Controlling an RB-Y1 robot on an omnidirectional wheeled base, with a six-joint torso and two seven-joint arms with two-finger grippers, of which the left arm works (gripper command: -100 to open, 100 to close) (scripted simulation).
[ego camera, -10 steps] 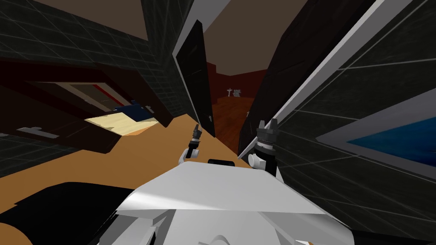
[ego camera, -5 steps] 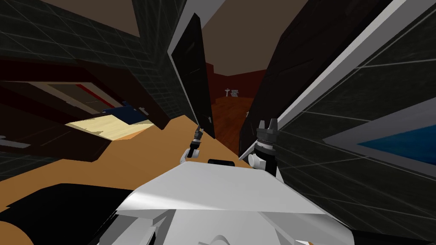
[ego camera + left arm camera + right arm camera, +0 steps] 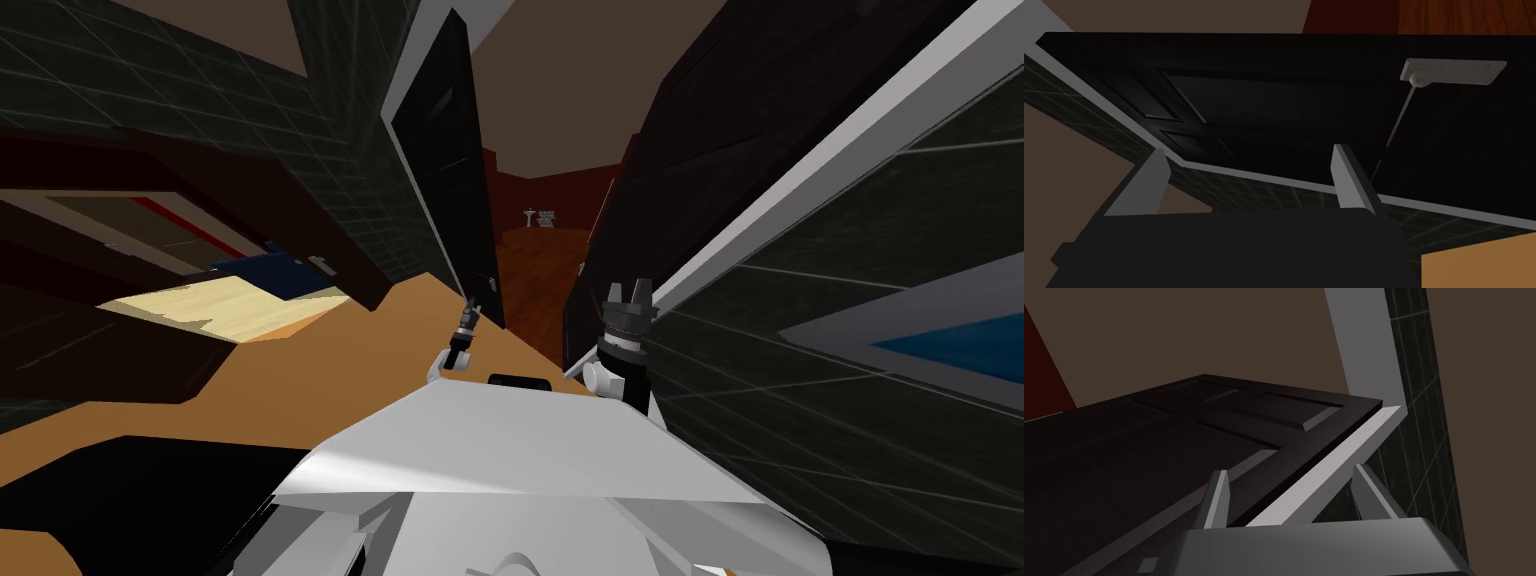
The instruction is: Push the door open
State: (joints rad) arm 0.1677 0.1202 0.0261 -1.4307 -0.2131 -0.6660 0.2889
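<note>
- The orange-brown floor (image 3: 330, 370) runs from the left toward a doorway, below a dark tiled wall (image 3: 200, 90).
- A black panelled door leaf (image 3: 450, 170) stands at the left of the opening. In the left wrist view a light grey frame strip (image 3: 1099, 97) borders it, and a flat grey handle plate (image 3: 1453, 72) sits on it with a thin lever running from the plate.
- The left gripper (image 3: 470, 312) is low beside that leaf's free edge. Its fingers (image 3: 1155, 180) stand wide apart with nothing between them and point at the black panels. I cannot tell whether they touch the leaf.
- Between the two leaves a narrow gap shows a reddish-brown wooden floor (image 3: 530, 270).
- The right gripper (image 3: 630, 290) is raised just beside the foot of a dark brown panelled door leaf (image 3: 680, 150). Its fingers (image 3: 1216, 498) are spread and empty. In the right wrist view a pale grey door-frame edge (image 3: 1324, 465) runs between them along the leaf's side.
- Furthest right, a dark gridded wall (image 3: 850, 330) carries a blue panel in a grey border (image 3: 950, 350).
</note>
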